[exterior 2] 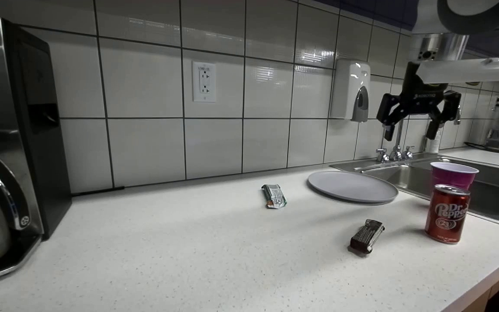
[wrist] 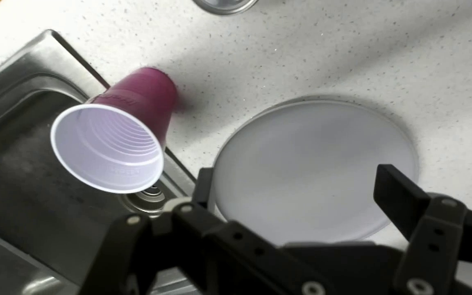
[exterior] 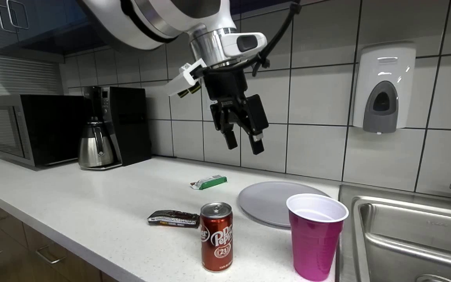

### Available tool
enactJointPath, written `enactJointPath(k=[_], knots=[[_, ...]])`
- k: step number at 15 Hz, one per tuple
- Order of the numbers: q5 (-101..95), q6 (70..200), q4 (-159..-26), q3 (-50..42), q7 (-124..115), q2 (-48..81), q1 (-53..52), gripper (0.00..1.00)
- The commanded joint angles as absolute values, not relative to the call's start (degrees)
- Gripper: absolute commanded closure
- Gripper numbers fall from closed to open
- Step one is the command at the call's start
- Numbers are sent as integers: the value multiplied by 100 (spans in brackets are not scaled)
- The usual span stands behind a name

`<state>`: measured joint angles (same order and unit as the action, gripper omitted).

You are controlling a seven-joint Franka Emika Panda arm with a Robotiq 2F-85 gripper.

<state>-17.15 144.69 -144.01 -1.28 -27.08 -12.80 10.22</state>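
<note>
My gripper [exterior: 244, 144] is open and empty, high above the white counter; it also shows in an exterior view [exterior 2: 411, 131] and the wrist view [wrist: 294, 180]. Below its fingers in the wrist view lies a flat grey plate [wrist: 314, 135], bare on top. A magenta cup [exterior: 315, 246] with a white inside stands upright between plate and sink edge. A red Dr Pepper can [exterior: 217, 243] stands upright nearby; only its rim [wrist: 225, 6] shows in the wrist view. A green-and-white wrapped bar [exterior: 211, 182] and a dark wrapped bar [exterior: 174, 218] lie on the counter.
A steel sink [exterior: 360, 235] with a faucet [exterior 2: 396, 154] adjoins the counter beside the plate. A soap dispenser [exterior: 384, 86] hangs on the tiled wall. A coffee maker [exterior: 129, 121] with a steel carafe [exterior: 95, 147] and a microwave [exterior: 53, 129] stand at the far end.
</note>
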Motion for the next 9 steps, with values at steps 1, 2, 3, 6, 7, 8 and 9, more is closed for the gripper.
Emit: enactJointPath(k=[1,2,3,6,7,8,9], knots=[[-1630,14300,-14357,127,-2882,-1324,865,0],[-1613,14315,-14335,185,-2926,-1297,811,0],[-1636,14343,-14311,254,-3022,-1261,770,0],[-1689,14450,-14235,411,-3227,-1119,667,0],[-1691,14459,-14187,466,-3324,-1045,635,0],[-1675,14441,-14150,502,-3398,-999,599,0],[-1688,14429,-14098,552,-3504,-935,560,0]])
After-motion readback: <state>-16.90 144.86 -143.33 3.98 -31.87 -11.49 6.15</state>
